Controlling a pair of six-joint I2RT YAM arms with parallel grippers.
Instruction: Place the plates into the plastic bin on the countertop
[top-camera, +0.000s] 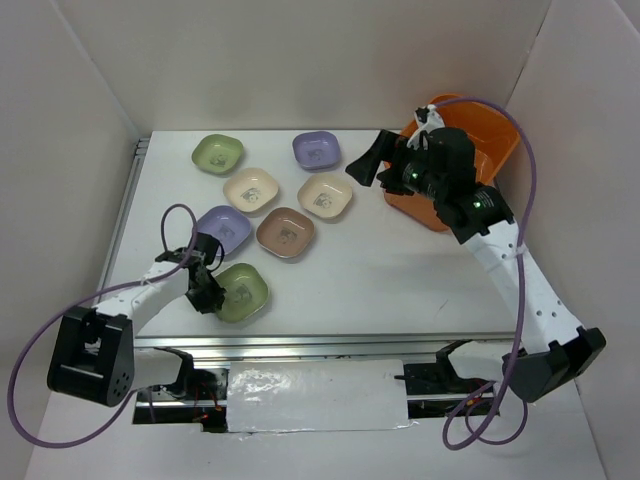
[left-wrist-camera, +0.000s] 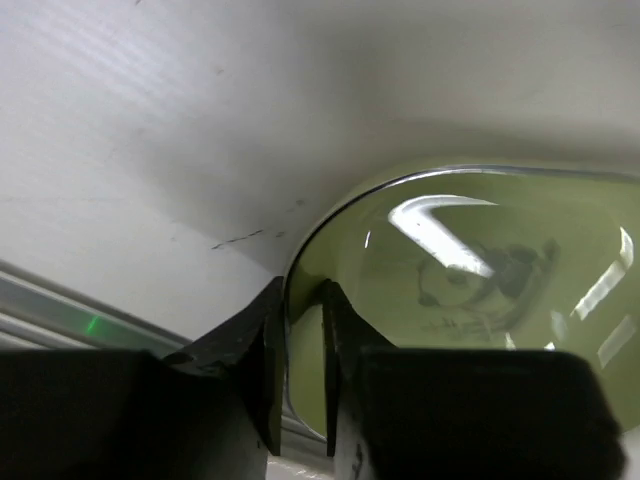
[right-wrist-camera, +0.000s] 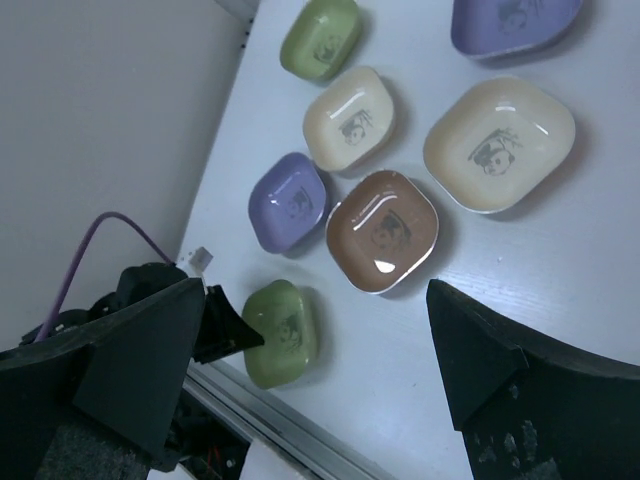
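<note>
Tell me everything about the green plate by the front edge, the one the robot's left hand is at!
The green plate is a small, shallow rounded square, glossy olive, with a dark print in its middle. It sits right way up on the white countertop, near the front rail. The left gripper has one finger on each side of its rim.

White countertop (top-camera: 400, 270) carries seven plates (top-camera: 286, 233) — orange plastic bin (top-camera: 497, 140) at far right.

Left gripper (top-camera: 212, 292) pinching; right gripper (top-camera: 372, 168) spread wide.
</note>
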